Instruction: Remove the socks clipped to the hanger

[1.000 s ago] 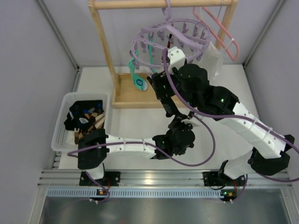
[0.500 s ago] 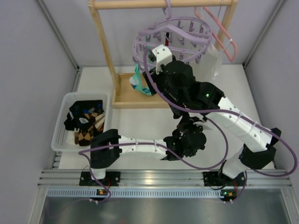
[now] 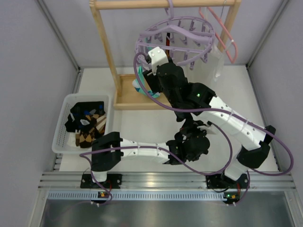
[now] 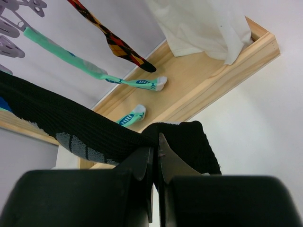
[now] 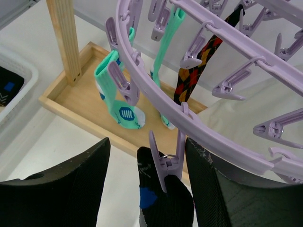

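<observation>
right pincer [image 5: 147, 144] swung left along lavender ring hanger [image 5: 147, 87] within 1 s, sat open astride clip [image 5: 164, 158] | left pincer [image 4: 155, 144] clamped black sock [image 4: 80, 130] low end | sock stayed clipped, release pending

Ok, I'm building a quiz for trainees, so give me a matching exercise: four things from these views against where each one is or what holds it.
Things
1. black ribbed sock
2. teal-green sock with white toe
3. lavender plastic clip
4. white slotted plastic basket

Places
A. far left in the top view, piled with loose socks
B. between the fingers of the open right pincer
C. gripped in the shut left pincer
D. hanging beside the wooden post

Pairs: 1-C, 2-D, 3-B, 4-A.
</observation>
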Robot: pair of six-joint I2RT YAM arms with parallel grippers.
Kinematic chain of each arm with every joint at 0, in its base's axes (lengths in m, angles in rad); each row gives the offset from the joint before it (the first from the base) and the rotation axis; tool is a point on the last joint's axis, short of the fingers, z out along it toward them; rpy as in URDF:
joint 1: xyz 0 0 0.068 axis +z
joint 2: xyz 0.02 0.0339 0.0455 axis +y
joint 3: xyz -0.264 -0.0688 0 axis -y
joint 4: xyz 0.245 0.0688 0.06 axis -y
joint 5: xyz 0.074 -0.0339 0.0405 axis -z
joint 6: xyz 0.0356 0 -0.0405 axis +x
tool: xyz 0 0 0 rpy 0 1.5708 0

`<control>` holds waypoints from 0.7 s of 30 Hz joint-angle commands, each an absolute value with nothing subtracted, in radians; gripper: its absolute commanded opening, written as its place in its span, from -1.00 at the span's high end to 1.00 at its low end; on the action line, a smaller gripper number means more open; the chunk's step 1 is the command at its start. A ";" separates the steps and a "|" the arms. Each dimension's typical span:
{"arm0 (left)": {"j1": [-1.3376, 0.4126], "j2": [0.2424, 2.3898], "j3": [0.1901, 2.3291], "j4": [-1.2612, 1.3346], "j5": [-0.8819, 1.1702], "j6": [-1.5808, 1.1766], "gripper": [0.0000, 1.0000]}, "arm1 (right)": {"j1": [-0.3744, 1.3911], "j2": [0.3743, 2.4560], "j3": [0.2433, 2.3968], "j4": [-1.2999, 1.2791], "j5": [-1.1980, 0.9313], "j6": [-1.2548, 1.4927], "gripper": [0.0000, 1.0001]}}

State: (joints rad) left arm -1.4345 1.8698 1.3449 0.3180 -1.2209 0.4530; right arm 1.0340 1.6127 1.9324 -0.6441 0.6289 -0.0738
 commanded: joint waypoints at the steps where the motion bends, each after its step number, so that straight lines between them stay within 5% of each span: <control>1: -1.442 1.841 1.370 0.344 -1.232 0.465 1.00 | 1.032 1.635 1.970 -0.568 0.689 -0.095 -0.23; 13: -1.443 1.832 1.355 0.344 -1.232 0.440 1.00 | 1.009 1.643 1.924 -0.486 0.750 -0.104 0.06; 21: -1.443 1.819 1.342 0.344 -1.226 0.431 1.00 | 1.003 1.626 1.890 -0.457 0.752 -0.107 0.56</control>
